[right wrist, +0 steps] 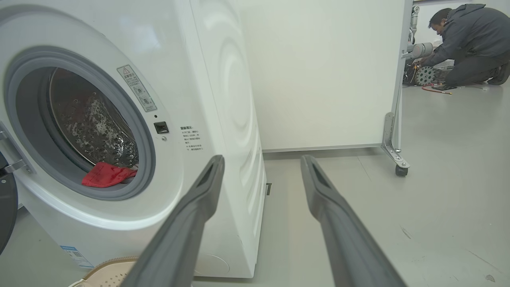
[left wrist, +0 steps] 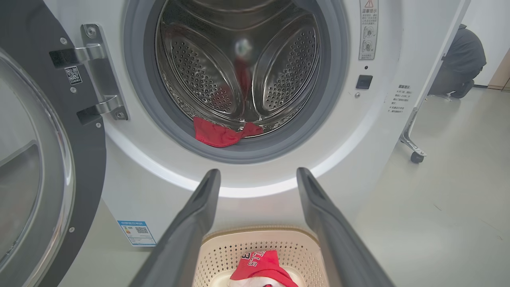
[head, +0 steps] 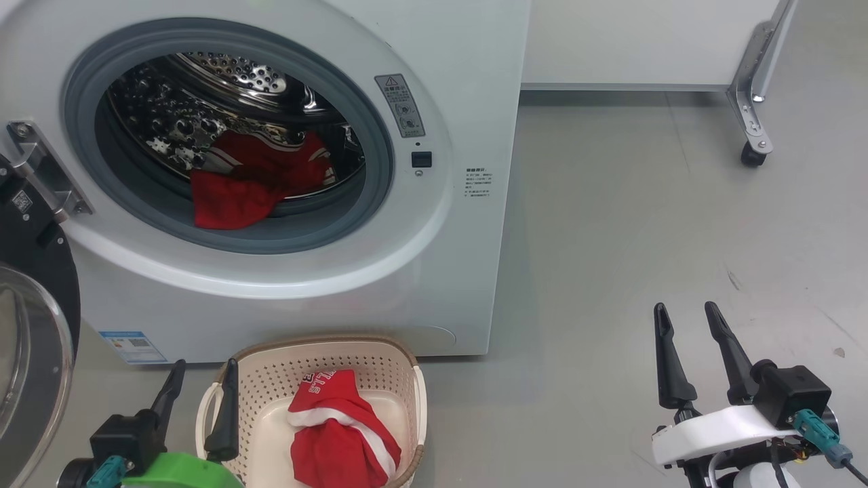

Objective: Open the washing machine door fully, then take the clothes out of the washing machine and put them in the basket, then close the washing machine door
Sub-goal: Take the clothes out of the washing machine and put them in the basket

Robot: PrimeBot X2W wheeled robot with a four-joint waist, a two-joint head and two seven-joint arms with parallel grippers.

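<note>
Gaping empty, left gripper [head: 205,366] sits at the basket [head: 325,341] edge beside the open door [head: 41,271]; right gripper [head: 685,308] likewise, over the floor [head: 610,237]

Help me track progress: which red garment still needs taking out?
The red garment in the washing machine, draped over the grey gasket; the white-striped garment already lies in the basket.
</note>
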